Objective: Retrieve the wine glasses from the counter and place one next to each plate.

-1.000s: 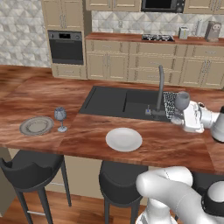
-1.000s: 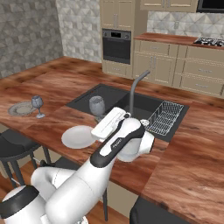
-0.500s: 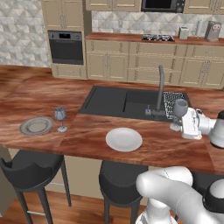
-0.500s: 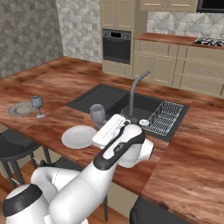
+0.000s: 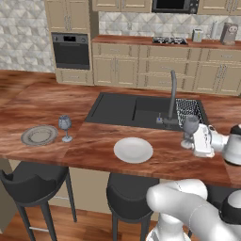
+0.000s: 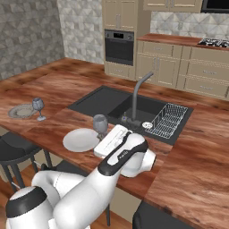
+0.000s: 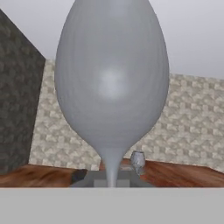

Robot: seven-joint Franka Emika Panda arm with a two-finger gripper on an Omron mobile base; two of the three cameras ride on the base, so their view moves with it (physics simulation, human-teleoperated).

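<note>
While hand cam shows tool-held glass (image 7: 112, 87) close-up, base cams add plates (image 5: 133, 150).

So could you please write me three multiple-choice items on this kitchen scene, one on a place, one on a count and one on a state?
1. Where does the free wine glass stand?
A. beside the grey plate
B. in the sink
C. on the stove

2. How many plates lie on the counter?
A. one
B. two
C. four

3. What is the gripper doing?
A. hanging open
B. shut on the second wine glass
C. pressing the white plate

Key: 1 A, it stands just right of the grey plate; 2 B, one grey, one white; 3 B, the hand view shows that glass's bowl and stem close up.
</note>
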